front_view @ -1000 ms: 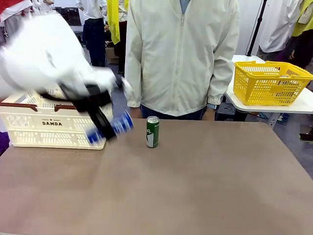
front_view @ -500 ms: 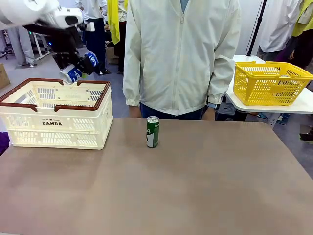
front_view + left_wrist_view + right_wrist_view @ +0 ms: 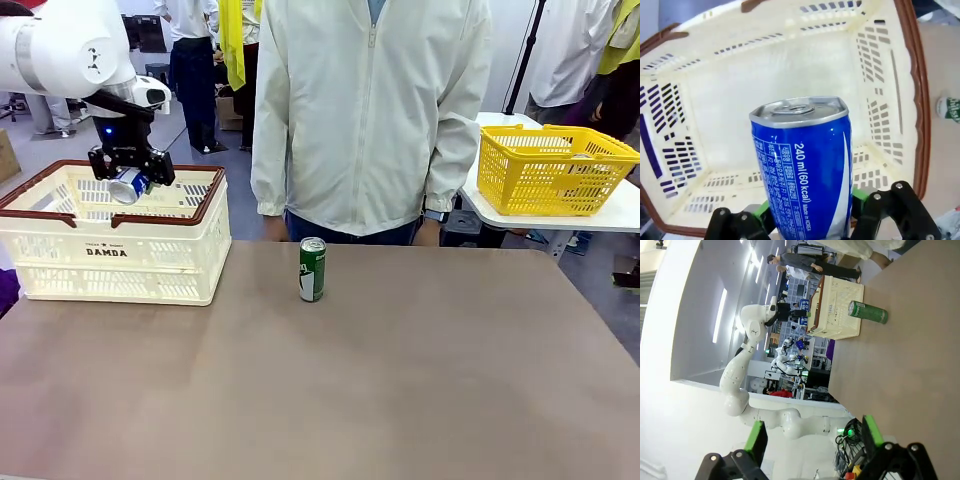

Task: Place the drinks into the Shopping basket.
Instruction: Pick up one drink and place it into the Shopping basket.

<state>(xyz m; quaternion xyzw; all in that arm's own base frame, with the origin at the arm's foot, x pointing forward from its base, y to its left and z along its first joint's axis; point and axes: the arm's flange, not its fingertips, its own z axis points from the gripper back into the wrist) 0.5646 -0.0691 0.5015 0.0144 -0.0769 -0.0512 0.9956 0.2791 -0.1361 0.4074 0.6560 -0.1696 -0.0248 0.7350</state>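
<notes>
Table [image 3: 400, 380]: your brown tabletop.
Shopping basket [image 3: 110, 255]: you see it standing at the far left.
Green can [image 3: 312, 269]: upright, apart from basket.

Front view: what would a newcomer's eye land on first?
The left gripper, shut on the blue can, hangs over the open cream Shopping basket at far left. The green can stands upright on the table, in front of a person in a pale jacket. A yellow basket sits on a side table at right.
</notes>
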